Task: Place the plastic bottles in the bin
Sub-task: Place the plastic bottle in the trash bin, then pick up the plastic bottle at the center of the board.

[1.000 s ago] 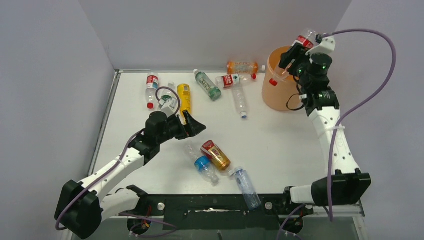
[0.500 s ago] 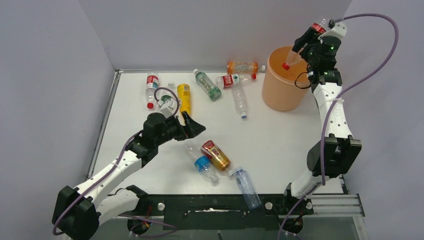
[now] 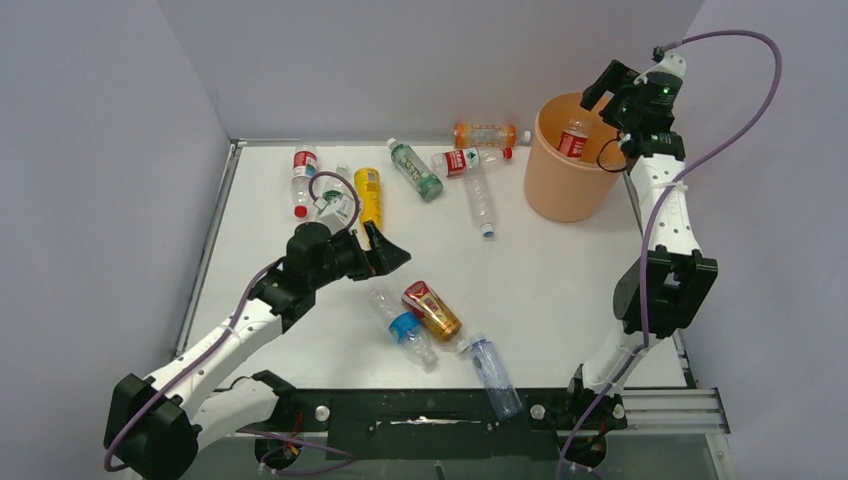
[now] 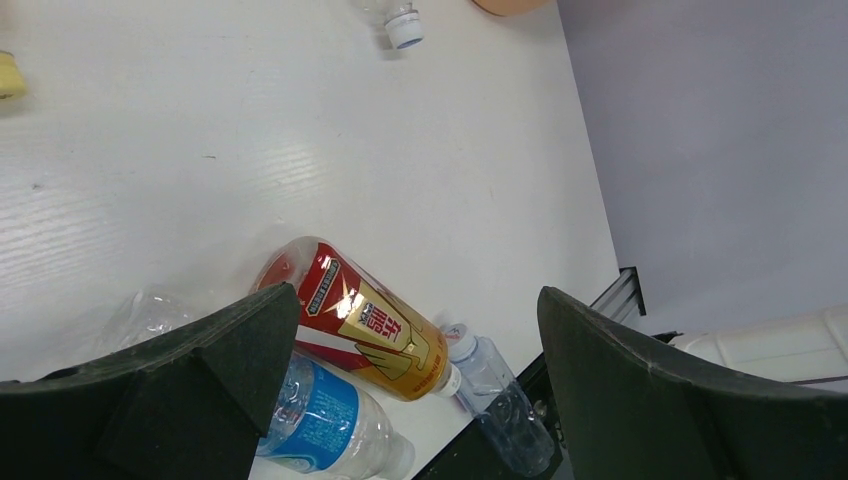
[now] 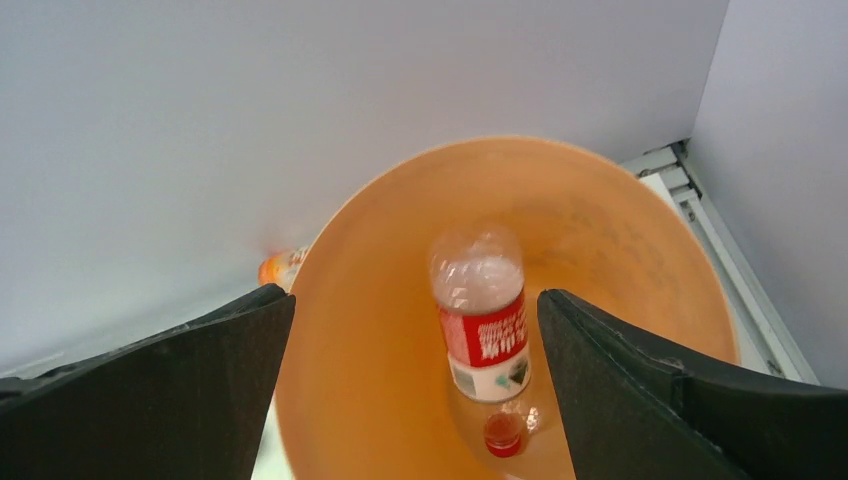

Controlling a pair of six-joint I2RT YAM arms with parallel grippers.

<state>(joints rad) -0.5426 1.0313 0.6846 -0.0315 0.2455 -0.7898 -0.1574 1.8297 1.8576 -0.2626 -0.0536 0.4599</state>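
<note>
The peach-orange bin (image 3: 553, 196) stands at the far right. My right gripper (image 3: 609, 93) hovers above its far rim, open and empty. In the right wrist view my right gripper (image 5: 415, 300) looks down into the bin (image 5: 350, 330), where a clear red-labelled bottle (image 5: 482, 320) stands cap down; it also shows in the top view (image 3: 572, 140). My left gripper (image 3: 386, 250) is open and empty, above the table left of a red-gold bottle (image 3: 432, 310), a blue-labelled bottle (image 3: 405, 329) and a clear bottle (image 3: 493, 375). These show between the left fingers (image 4: 365, 330), (image 4: 320, 420), (image 4: 500, 405).
Along the far side lie a red-labelled bottle (image 3: 303, 180), a yellow one (image 3: 369, 195), a green-labelled one (image 3: 415, 168), an orange one (image 3: 487, 134), another red-labelled one (image 3: 468, 158) and a clear blue-capped one (image 3: 480, 205). Grey walls enclose the left, back and right.
My right gripper carried the red-labelled bottle over the bin, opened, and the bottle dropped inside. The right arm moved forward and slightly down. The left arm barely moved.
</note>
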